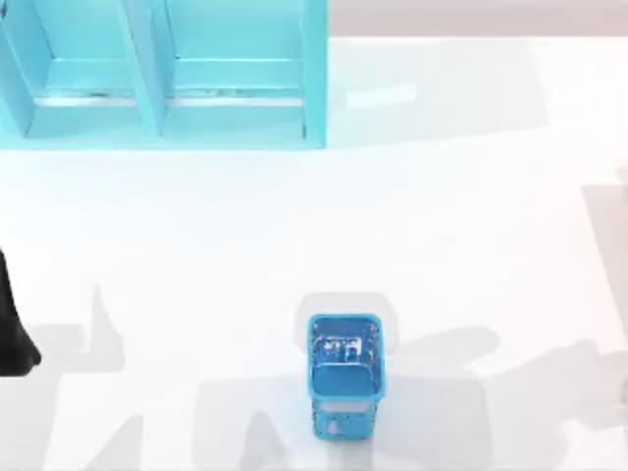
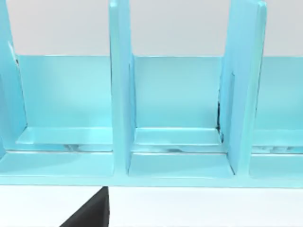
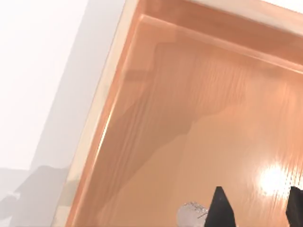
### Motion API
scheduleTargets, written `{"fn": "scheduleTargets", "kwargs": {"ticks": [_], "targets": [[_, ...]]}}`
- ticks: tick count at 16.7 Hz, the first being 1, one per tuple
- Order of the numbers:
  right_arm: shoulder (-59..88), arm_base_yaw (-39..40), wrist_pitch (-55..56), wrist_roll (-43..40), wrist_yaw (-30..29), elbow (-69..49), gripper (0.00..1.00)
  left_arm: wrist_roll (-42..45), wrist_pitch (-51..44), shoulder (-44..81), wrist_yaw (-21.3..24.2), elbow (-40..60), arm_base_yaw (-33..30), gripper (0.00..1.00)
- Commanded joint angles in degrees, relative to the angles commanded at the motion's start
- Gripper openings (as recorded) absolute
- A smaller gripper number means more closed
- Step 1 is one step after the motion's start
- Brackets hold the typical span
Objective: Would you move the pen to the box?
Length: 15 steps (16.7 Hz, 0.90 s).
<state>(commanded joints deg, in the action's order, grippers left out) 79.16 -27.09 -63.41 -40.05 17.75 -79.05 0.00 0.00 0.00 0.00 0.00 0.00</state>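
**Two fingers spread over the box, pen just beside them**

One arm is at work. The right gripper (image 3: 257, 203) hangs above the wooden box (image 3: 102, 109), and its dark fingers (image 3: 221, 210) stand apart with bare box floor showing in the gap between them, so they pinch nothing. The pen (image 3: 191, 215) shows as a rounded silver-grey end with faint lettering, just beside one finger and outside the gap, over the box floor. Little of the barrel is visible, so its long axis is hard to read. It probably lies on the floor, though I cannot be sure it has settled.

By my reading the delivery is all but done, and what remains is for the right arm to lift straight away without brushing the barrel.

The left arm (image 1: 14, 329) sits parked at the table's (image 1: 442, 245) left edge, facing the blue shelf unit (image 1: 162, 74). The blue mesh holder (image 1: 343, 368) stands near the table's front edge.
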Motion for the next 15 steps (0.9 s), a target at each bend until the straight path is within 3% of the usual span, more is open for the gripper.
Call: {"fn": "scheduleTargets", "kwargs": {"ticks": [7, 12, 15], "targets": [[0.8, 1.6, 13.5, 1.5, -0.9, 11.7, 0.00, 0.0, 0.0, 0.0, 0.0, 0.0, 0.0, 1.00], [1.1, 1.9, 14.2, 1.7, -1.1, 12.5, 0.00, 0.0, 0.0, 0.0, 0.0, 0.0, 0.0, 1.00], [1.1, 1.9, 14.2, 1.7, -1.1, 12.5, 0.23, 0.0, 0.0, 0.0, 0.0, 0.0, 0.0, 1.00]]}}
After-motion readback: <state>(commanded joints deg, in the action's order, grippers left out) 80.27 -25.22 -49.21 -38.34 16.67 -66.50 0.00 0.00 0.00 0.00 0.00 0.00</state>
